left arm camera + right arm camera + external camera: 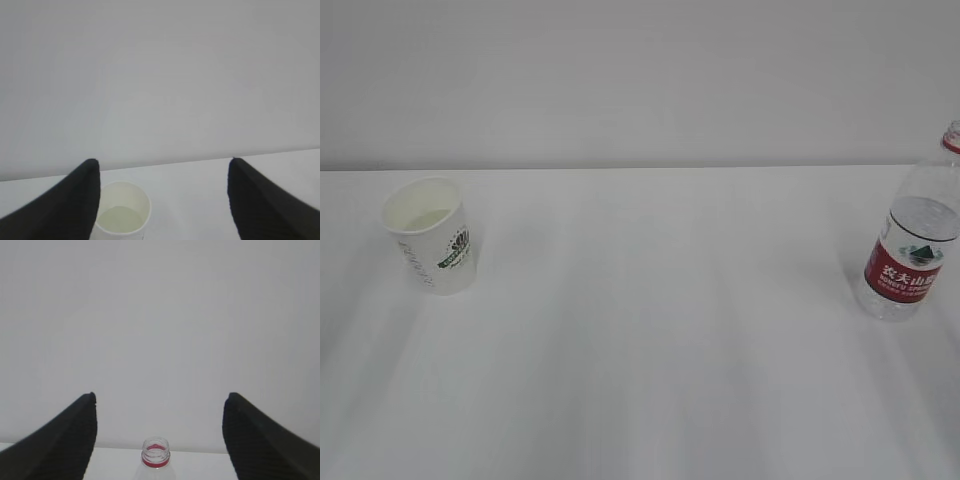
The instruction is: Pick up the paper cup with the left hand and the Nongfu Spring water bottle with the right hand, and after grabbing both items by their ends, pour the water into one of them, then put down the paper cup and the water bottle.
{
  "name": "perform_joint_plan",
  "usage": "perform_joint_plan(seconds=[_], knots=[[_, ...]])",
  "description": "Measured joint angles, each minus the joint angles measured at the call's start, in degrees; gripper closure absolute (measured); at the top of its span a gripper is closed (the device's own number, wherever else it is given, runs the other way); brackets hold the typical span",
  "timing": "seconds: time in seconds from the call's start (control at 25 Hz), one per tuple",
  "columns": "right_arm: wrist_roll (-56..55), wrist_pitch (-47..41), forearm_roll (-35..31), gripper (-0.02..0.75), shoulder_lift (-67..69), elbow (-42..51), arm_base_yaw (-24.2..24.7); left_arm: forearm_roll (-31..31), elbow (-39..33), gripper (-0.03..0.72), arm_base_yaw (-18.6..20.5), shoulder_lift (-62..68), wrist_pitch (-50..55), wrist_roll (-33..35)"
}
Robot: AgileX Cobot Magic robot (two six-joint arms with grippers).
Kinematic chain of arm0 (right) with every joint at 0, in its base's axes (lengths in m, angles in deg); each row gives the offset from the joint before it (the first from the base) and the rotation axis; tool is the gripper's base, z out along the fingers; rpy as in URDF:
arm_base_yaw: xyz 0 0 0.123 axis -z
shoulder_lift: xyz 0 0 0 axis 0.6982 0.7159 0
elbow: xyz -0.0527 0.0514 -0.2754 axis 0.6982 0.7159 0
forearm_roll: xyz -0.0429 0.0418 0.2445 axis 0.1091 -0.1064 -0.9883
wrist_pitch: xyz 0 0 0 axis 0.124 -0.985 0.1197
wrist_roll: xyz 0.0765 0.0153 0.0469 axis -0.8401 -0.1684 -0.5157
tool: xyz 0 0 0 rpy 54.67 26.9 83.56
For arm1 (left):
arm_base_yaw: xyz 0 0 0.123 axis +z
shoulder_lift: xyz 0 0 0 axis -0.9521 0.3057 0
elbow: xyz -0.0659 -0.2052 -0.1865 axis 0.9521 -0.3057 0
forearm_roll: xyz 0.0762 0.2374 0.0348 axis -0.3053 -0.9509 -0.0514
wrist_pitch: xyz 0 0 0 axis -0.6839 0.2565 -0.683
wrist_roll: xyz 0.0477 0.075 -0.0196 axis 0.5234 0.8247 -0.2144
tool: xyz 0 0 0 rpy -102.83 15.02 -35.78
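With neither item yet lifted, the left hand [162, 200] hangs with its two black fingers [75, 200] spread wide and holding nothing, the paper cup [122, 215] standing upright just beside the inner edge of the left-side finger rather than midway between the pair. The cup's mouth faces up and pale liquid fills it to about half or more, which suggests it is meant as the receiving vessel. Across the white worktop [660, 330], the right hand [159, 440] is likewise spread and empty, its fingers [260, 440] framing the Nongfu Spring water bottle [156, 460], whose uncapped, red-ringed neck rises roughly midway between them and beyond their tips. Seen from the front of the room, the cup [432, 235] stands at the far left and the bottle [912, 245], with the water [910, 290] filling it to about the label's upper edge, at the far right, well apart, with bare worktop between them; neither arm shows in that view. That open middle looks like ample room for a pour, though the bottle stands close to the frame's right edge, and whether the worktop ends near there cannot be told. The left hand would seemingly need to shift towards the cup's side before closing, while the right appears already lined up.
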State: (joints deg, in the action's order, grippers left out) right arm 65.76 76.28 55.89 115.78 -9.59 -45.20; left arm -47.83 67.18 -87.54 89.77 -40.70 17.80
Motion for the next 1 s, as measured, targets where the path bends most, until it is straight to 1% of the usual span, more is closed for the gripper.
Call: perform_joint_plan(seconds=[0.4,0.64,1.0], knots=[[0.0,-8.8,-0.1,0.15,-7.3,0.0,0.0,0.0,-0.1,0.109,0.0,-7.3,9.5,0.0],[0.0,-13.4,-0.1,0.15,-11.1,0.0,0.0,0.0,-0.1,0.109,0.0,-8.3,13.4,0.0],[0.0,-23.0,-0.1,0.149,-16.2,0.0,0.0,0.0,-0.1,0.109,0.0,-8.6,20.1,0.0]])
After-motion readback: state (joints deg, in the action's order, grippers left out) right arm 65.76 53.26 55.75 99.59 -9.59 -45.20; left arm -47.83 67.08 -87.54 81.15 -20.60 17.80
